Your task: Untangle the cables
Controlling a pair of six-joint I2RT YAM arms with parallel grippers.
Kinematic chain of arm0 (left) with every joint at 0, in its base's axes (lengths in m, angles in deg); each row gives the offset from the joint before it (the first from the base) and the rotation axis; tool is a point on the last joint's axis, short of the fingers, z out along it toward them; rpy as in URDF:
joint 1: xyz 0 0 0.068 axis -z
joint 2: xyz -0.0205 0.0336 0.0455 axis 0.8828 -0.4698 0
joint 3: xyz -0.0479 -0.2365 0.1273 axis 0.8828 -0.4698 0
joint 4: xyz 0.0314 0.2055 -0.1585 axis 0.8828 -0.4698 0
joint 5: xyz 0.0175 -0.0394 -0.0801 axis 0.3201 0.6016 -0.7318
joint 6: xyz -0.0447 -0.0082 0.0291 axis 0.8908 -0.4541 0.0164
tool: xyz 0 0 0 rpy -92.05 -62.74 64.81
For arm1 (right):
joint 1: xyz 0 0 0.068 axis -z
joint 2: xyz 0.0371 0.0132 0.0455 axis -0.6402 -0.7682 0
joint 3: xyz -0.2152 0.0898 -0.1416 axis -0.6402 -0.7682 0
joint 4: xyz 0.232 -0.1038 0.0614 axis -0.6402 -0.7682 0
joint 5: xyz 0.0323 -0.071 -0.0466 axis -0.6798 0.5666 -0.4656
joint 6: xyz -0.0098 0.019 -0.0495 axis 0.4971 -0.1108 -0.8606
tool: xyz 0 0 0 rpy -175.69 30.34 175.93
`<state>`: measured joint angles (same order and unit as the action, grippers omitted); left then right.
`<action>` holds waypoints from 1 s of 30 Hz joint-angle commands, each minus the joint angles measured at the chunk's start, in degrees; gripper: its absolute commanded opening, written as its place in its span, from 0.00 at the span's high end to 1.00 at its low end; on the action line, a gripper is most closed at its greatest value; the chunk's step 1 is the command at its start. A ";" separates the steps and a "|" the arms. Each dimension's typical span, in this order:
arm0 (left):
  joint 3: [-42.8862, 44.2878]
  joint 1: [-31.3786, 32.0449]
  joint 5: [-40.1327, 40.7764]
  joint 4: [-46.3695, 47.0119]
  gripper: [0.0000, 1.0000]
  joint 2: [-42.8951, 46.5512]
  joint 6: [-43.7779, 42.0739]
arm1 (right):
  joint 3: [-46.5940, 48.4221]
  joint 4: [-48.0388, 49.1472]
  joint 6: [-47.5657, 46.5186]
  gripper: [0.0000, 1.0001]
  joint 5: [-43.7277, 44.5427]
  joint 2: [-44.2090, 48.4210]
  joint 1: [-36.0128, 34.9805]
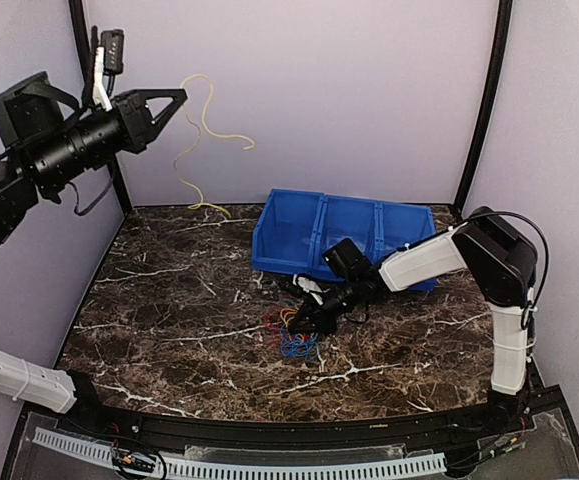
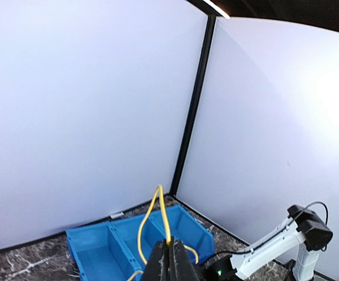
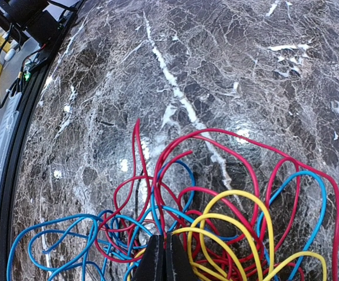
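My left gripper (image 1: 181, 96) is raised high at the far left and is shut on one yellow cable (image 1: 207, 128), which hangs in loops in front of the back wall and ends well above the table. In the left wrist view the closed fingers (image 2: 170, 253) pinch this yellow cable (image 2: 157, 206). The remaining bunch of red, blue and yellow cables (image 1: 291, 335) lies on the marble table in front of the bin. My right gripper (image 1: 306, 317) is low at the bunch. In the right wrist view it (image 3: 164, 249) is shut on strands of the tangle (image 3: 216, 199).
A blue bin (image 1: 299, 238) with three compartments stands at the back centre, just behind the right arm; it also shows in the left wrist view (image 2: 99, 253). Black frame posts stand at the back corners. The table has a black front rail (image 1: 269, 425).
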<state>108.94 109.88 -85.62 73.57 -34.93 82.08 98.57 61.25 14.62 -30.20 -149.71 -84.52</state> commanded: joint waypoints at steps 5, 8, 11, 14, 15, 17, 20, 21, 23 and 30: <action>9.00 0.24 8.43 -8.16 1.00 -1.83 -6.26 | 1.43 -4.58 -1.25 0.93 1.60 -0.75 -0.39; 7.66 0.21 10.74 -8.52 1.00 -2.44 -5.92 | 2.83 -7.60 -3.43 0.88 1.49 1.73 -0.42; 6.00 0.26 11.11 -9.02 1.00 -3.39 -4.69 | 5.87 -13.05 -6.70 0.75 2.95 4.37 -0.38; 5.55 0.25 11.09 -9.75 1.00 -4.70 -3.66 | 10.59 -19.29 -9.85 0.61 3.27 7.09 0.70; 5.42 0.26 11.16 -9.96 1.00 -5.38 -3.23 | 11.49 -20.94 -10.52 0.58 3.01 8.12 1.46; 4.82 0.17 11.19 -9.86 1.00 -6.10 -3.03 | 12.59 -23.08 -11.67 0.54 3.08 10.31 2.53; 3.15 0.11 11.07 -9.02 1.00 -6.79 -2.69 | 12.99 -24.77 -12.71 0.51 5.24 13.43 4.10; 2.86 0.10 11.02 -8.64 1.00 -7.11 -2.66 | 12.85 -25.25 -13.24 0.51 5.52 14.29 4.76; 2.27 0.06 11.13 -8.20 1.00 -7.57 -2.70 | 12.48 -26.32 -14.24 0.51 6.17 16.18 6.34; 2.93 -0.53 10.64 -8.55 1.00 -10.11 -3.05 | 5.59 -21.83 -13.20 0.50 6.51 26.36 16.27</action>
<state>111.70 109.82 -75.26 64.13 -44.17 78.84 107.79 37.23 1.46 -25.21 -129.05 -73.13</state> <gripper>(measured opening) 0.007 0.495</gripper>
